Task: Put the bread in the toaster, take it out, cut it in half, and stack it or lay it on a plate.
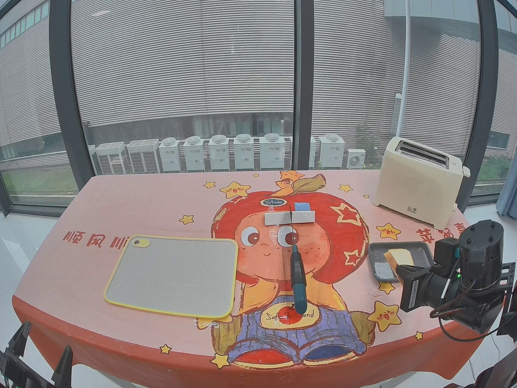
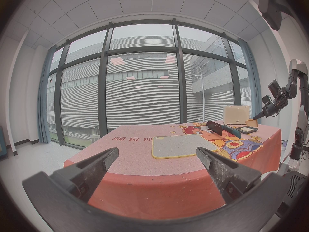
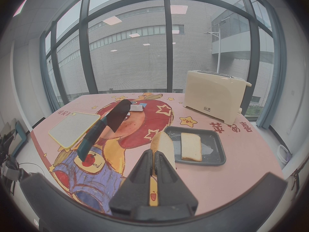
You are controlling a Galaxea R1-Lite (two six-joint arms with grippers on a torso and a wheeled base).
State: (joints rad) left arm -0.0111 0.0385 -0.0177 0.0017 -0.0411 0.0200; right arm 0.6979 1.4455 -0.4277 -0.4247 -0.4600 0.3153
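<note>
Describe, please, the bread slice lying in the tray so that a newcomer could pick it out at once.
Look to the cream toaster at the far right corner of the table; in front of it sits a dark tray. The slice lies flat in that tray, whereas the other slice stands upright, held in the right gripper by the tray's edge.

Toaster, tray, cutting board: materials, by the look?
Cream boxy toaster: likely plastic shell, smooth matte, no metallic glare. Dark grey rectangular tray: probably coated metal or plastic, slight sheen; cannot tell which. Yellow-rimmed grey cutting board: plastic, speckled matte face.
</note>
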